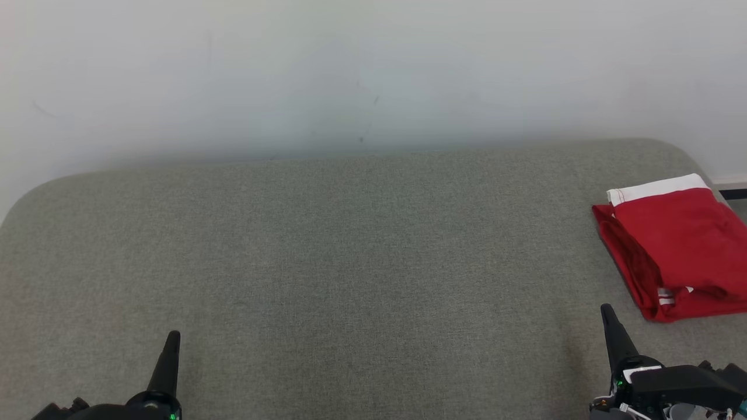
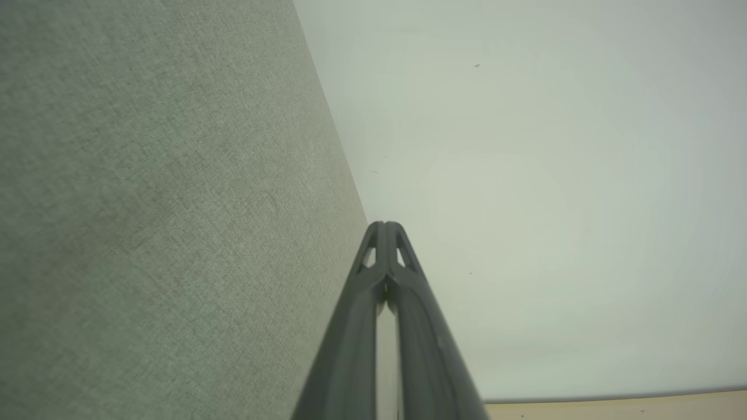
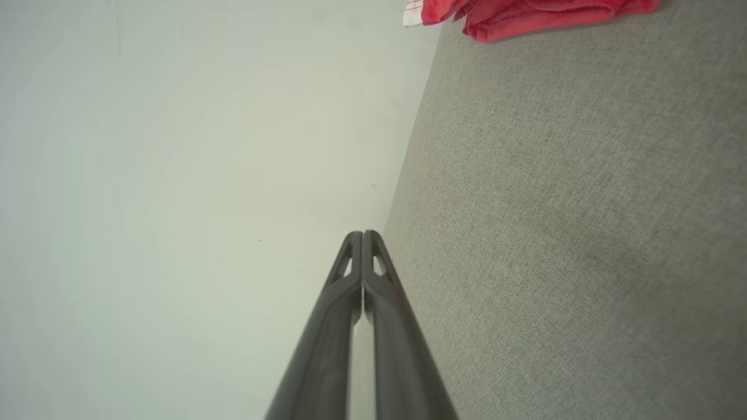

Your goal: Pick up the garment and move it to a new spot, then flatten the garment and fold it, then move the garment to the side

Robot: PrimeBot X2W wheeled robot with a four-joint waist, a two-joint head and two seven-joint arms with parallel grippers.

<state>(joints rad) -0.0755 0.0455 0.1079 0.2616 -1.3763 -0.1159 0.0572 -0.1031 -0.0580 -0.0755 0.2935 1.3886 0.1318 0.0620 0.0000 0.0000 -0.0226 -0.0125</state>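
Grey cushion [image 1: 350, 262] met a white wall [image 1: 350, 70]. Folded red garment [image 1: 677, 245] lay at its far right, cut off by the frame edge. Left gripper [image 1: 173, 338] and right gripper [image 1: 607, 310] were closed, empty.

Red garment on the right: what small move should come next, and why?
Probably none, just leave both arms parked: the red garment already lies folded near the right edge of the grey cushion, and the left gripper and right gripper are shut, empty and clear of it.

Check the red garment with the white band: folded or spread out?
Folded: the red garment with the white band lies as a compact, layered rectangle on the grey fabric surface, stacked edges showing.
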